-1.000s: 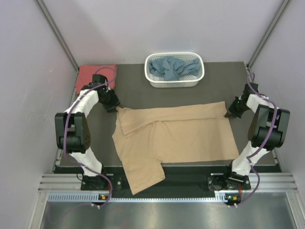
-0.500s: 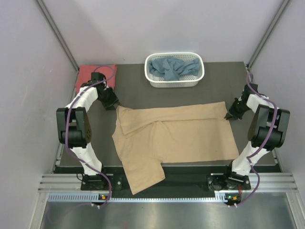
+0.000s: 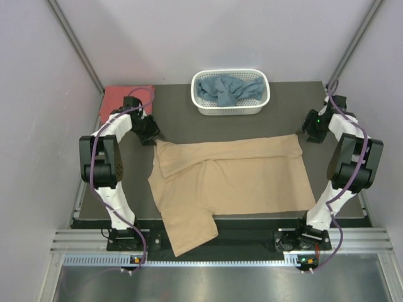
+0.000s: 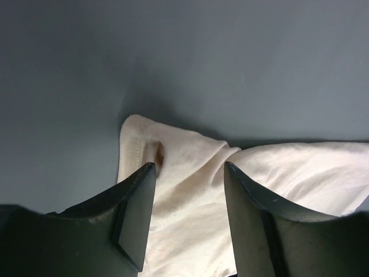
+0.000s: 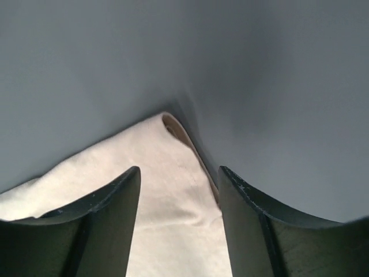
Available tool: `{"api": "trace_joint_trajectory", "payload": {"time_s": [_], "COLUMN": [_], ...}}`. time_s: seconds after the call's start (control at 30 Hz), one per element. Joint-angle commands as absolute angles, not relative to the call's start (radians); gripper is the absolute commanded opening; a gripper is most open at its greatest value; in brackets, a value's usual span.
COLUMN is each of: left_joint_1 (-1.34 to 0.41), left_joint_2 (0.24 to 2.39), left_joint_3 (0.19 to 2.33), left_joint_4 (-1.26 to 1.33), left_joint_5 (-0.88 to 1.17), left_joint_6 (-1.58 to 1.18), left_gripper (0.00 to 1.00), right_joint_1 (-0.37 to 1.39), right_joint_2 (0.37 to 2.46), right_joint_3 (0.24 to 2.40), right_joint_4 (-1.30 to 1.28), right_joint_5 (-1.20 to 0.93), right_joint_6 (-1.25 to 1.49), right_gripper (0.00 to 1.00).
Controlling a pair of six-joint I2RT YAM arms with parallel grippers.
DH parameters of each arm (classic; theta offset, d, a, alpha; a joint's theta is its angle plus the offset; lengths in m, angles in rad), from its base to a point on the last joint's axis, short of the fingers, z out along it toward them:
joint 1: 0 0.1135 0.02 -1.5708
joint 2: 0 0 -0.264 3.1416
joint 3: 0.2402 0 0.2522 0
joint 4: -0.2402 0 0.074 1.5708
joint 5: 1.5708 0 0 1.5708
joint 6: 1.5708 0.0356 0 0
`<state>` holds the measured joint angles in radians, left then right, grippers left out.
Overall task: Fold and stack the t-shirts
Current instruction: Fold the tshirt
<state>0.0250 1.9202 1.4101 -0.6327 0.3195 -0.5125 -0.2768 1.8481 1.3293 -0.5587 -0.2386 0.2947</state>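
The tan t-shirt (image 3: 239, 176) lies spread on the dark table, its top edge folded down and one sleeve hanging over the near edge. My left gripper (image 3: 150, 134) hovers open just beyond the shirt's far left corner (image 4: 173, 173), nothing pinched between its fingers (image 4: 135, 213). At the far right corner (image 5: 164, 173), my right gripper (image 3: 309, 133) also stands open above the cloth. The coral-red t-shirt (image 3: 124, 100) lies folded at the back left. In the basket sits the crumpled dusty blue t-shirt (image 3: 227, 89).
The white lattice basket (image 3: 230, 111) stands at the back centre of the table. Purple cables loop along both arms. Pale walls close in the left, right and far sides.
My right gripper opened, let go of the tan shirt's far right corner and drew back toward the far right. My left gripper widened and moved slightly down and in toward the left corner.
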Motion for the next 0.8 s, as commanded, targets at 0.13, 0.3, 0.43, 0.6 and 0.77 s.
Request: {"api": "trace_joint_trajectory", "payload": {"time_s": [0.13,0.3,0.43,0.6,0.77], "left_joint_1": [0.031,0.031,0.031,0.031,0.034], "left_joint_2": [1.986,2.02,2.043,2.051,2.066], "left_joint_3": [1.485,1.502,1.512,1.516,1.526], "left_joint_4": [-0.584,-0.595,-0.618,-0.621,-0.627], "left_joint_5": [0.354,0.348,0.318,0.301,0.301], "left_joint_6": [-0.48,-0.477,-0.476,-0.474,-0.474], "left_gripper": [0.52,0.48,0.43,0.41,0.38], "right_joint_1": [-0.264,-0.262,-0.264,-0.264,-0.262], "right_joint_2": [1.974,2.013,2.029,2.048,2.054], "right_joint_3": [1.456,1.482,1.476,1.473,1.471], "right_joint_4": [-0.503,-0.508,-0.505,-0.488,-0.483], "right_joint_5": [-0.333,-0.356,-0.37,-0.4,-0.452], "right_joint_6": [0.172,0.141,0.129,0.129,0.129], "right_gripper": [0.58,0.57,0.56,0.55,0.49]}}
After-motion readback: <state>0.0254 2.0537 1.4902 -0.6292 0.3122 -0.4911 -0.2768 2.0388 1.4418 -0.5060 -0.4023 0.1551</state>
